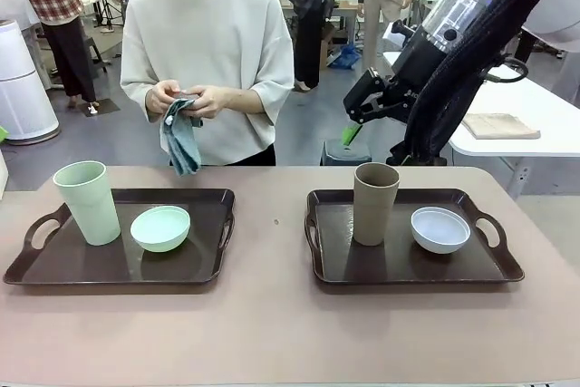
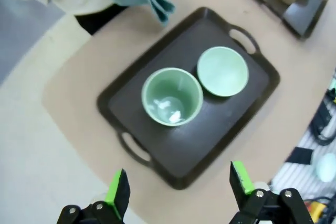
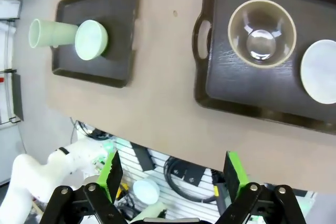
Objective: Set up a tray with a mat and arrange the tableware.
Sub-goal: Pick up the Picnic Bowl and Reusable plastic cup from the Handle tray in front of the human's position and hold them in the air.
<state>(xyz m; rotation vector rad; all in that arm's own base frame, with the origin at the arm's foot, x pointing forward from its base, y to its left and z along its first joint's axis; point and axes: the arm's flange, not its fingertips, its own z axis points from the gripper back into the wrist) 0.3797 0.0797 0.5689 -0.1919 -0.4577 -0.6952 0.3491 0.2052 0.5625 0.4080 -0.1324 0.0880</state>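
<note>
– Trays first: what sits on the left tray [image 1: 109, 265]?

– A mint-green tumbler [image 1: 87, 203], upright at the left end. The small green bowl [image 1: 160, 227] is just beside it on its right, near the middle of the tray. Both are empty.

– And the left gripper [image 2: 178, 184]?

– High above that tray, looking down on it at a slant. Its jaws are spread wide and there is nothing between them.

– Who has the mat?

– The person [image 1: 207, 52] at the far side of the table [image 1: 272, 333] has a blue-grey cloth [image 1: 181, 138] in both hands [image 1: 204, 100]. It is bunched up, with one end hanging down in front of the body. It is off the table and clear of both trays.

– Right tray [image 1: 399, 265]?

– It carries a brown tumbler [image 1: 375, 203], upright in its left half. The pale blue-white bowl [image 1: 440, 228] is near it on the right, and a small gap separates them.

– Right gripper [image 3: 170, 174]?

– Raised in the air, well above the table. Its green-padded fingers [image 3: 233, 169] are fully apart and hold nothing.
</note>
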